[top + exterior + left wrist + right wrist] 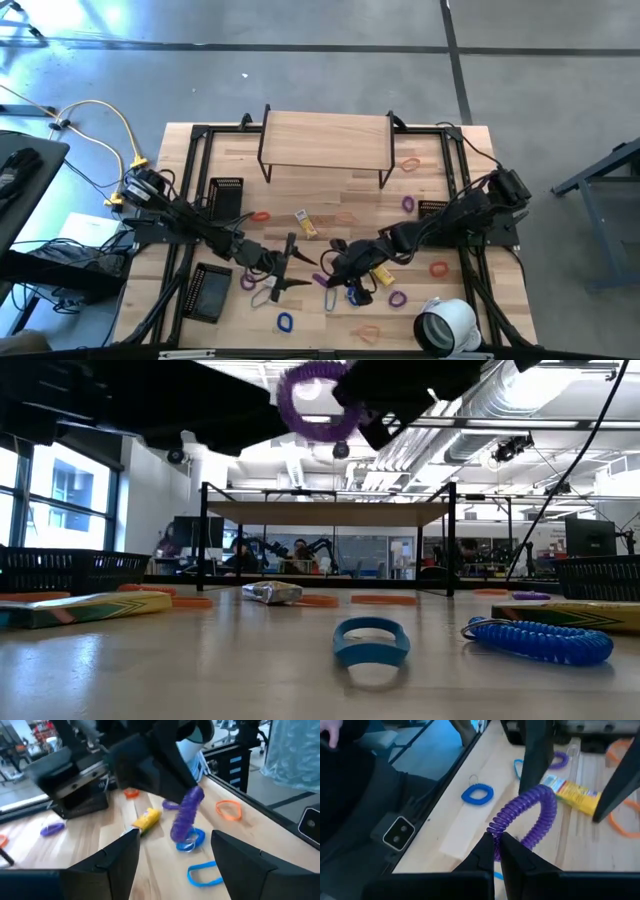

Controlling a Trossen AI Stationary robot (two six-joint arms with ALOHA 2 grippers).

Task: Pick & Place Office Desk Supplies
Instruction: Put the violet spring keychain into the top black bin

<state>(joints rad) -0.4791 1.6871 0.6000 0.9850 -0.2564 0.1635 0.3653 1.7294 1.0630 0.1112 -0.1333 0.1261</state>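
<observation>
A grey concrete floor (330, 70) (crossed by dark seams) surrounds the wooden table (330, 215). Beyond it, tall windows (60, 490) stand at one side, and ceiling ducts (500, 410) run under bright lights.

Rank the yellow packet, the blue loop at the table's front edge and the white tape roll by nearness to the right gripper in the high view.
From the right gripper, shut on the purple coil:
1. Yellow packet, just shelf-side of it.
2. Blue loop, by the front edge, toward the left arm.
3. White tape roll, front right corner.

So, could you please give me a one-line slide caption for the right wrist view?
Right gripper pinches a purple coiled plastic loop above the wooden table.
</observation>
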